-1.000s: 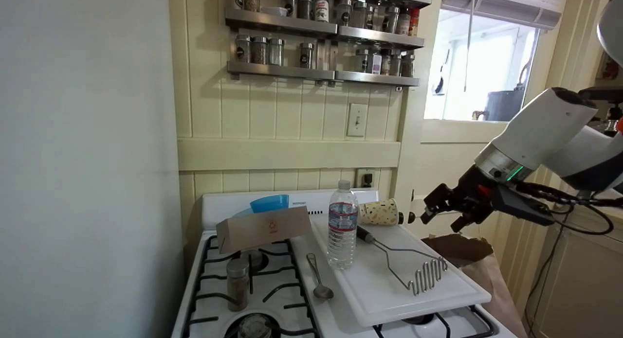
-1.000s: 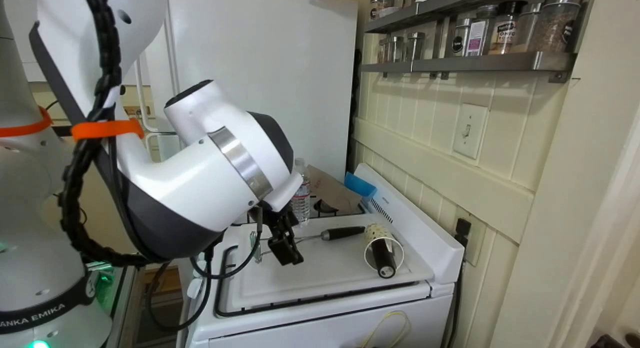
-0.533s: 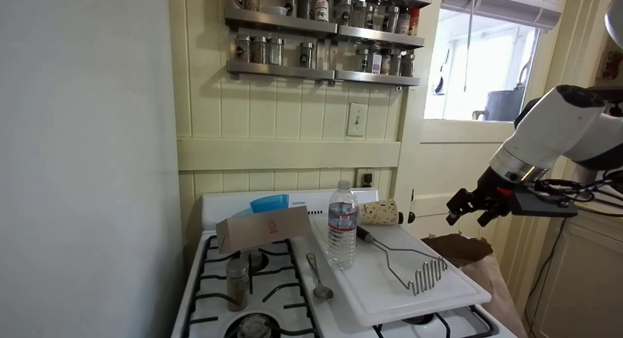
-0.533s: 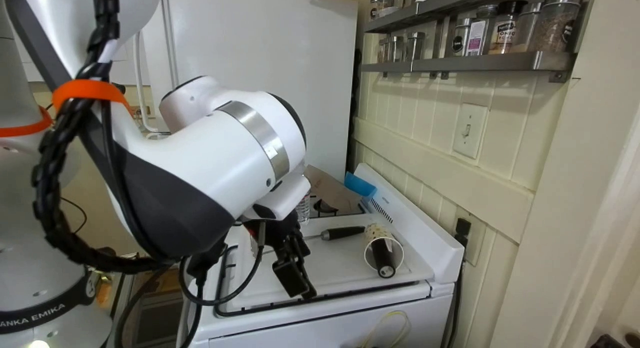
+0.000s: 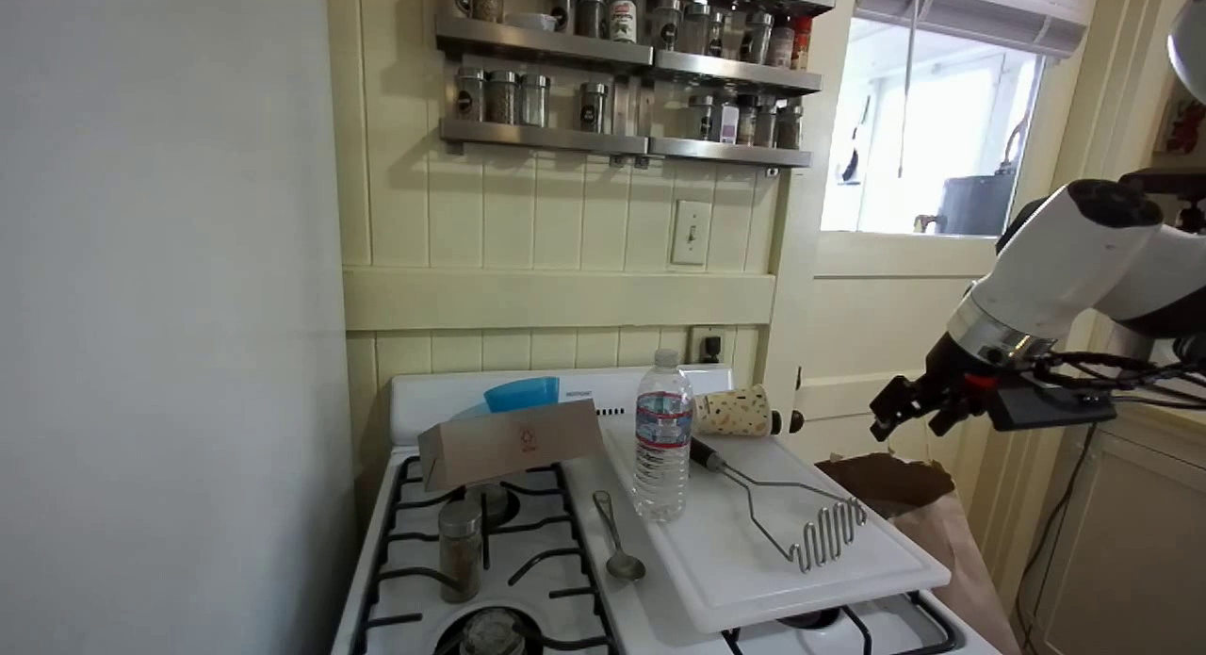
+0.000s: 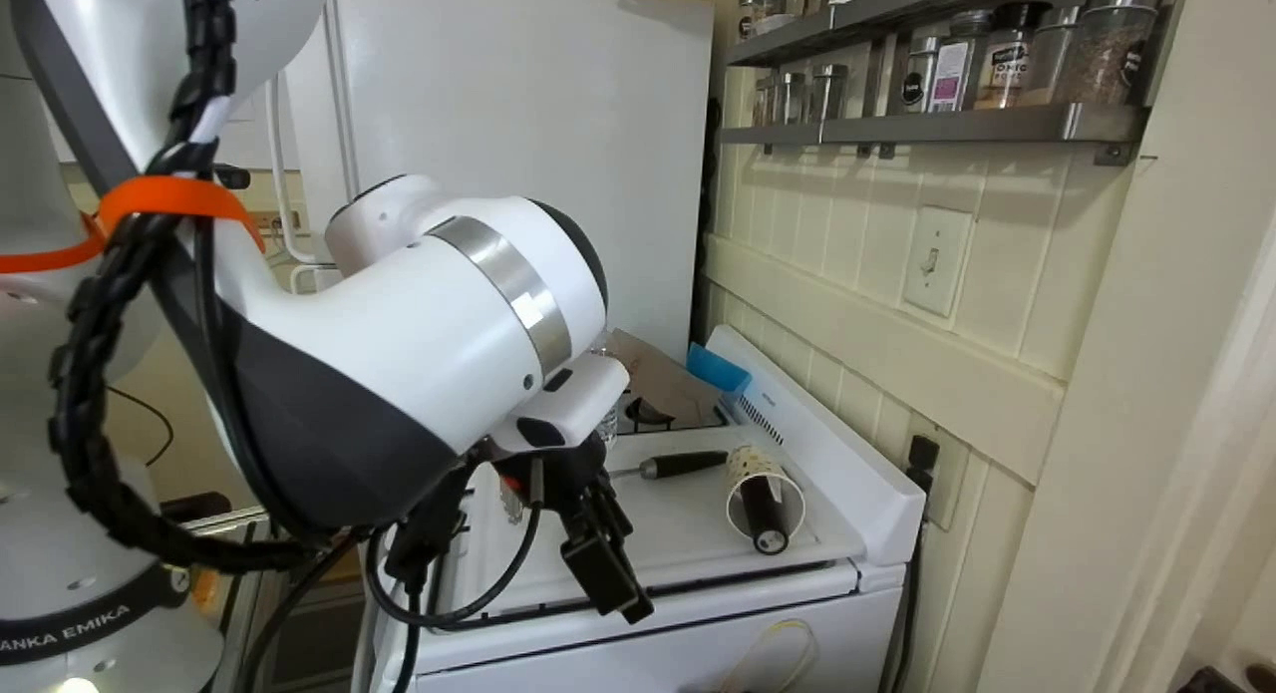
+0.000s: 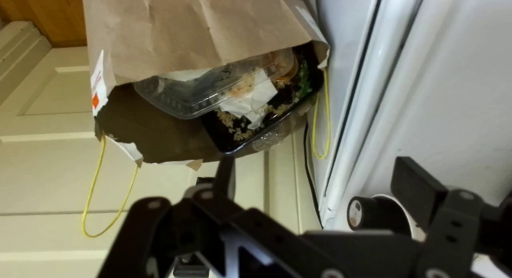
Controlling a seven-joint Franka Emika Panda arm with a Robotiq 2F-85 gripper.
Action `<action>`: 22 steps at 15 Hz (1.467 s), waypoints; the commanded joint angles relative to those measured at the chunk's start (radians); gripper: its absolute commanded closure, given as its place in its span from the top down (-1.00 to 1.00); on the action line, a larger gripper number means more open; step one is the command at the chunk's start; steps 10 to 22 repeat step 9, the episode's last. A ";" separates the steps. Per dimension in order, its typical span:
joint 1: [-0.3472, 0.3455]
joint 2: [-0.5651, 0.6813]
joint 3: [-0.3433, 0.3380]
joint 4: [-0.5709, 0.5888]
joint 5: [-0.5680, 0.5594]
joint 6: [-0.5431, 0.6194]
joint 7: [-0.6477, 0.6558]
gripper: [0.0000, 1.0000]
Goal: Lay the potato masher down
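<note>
The potato masher (image 5: 716, 463) lies flat on a white board (image 5: 716, 580) set over the stove burners. Its wire head (image 5: 827, 536) points to the board's front, and its black handle (image 6: 684, 464) points to the stove's back panel. My gripper (image 5: 909, 429) is in the air off the board's side, apart from the masher and above a paper bag. In the wrist view, my gripper (image 7: 318, 174) has its fingers spread wide with nothing between them. The masher does not show in the wrist view. In an exterior view, my gripper (image 6: 610, 563) and arm hide the masher's head in part.
A speckled cup (image 5: 733, 413) lies on its side at the board's back, with a black handle (image 6: 766, 516) sticking out. A water bottle (image 5: 662, 438) stands beside the masher. A paper bag (image 7: 192, 38) of food waste stands by the stove. A spoon (image 5: 617, 542) lies left of the board.
My gripper has moved away from the stove, rightward in an exterior view, mostly in the first half second, and only slightly since. The masher, bottle and cup have not moved.
</note>
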 commanded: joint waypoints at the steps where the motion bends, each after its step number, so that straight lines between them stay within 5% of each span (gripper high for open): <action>1: -0.012 -0.019 -0.007 -0.028 0.106 0.123 0.021 1.00; 4: -0.035 -0.073 -0.027 -0.084 0.235 0.213 -0.040 1.00; 5: -0.013 -0.018 -0.008 -0.028 0.175 0.166 -0.010 1.00; 22: -0.028 -0.055 -0.021 -0.062 0.216 0.193 -0.030 1.00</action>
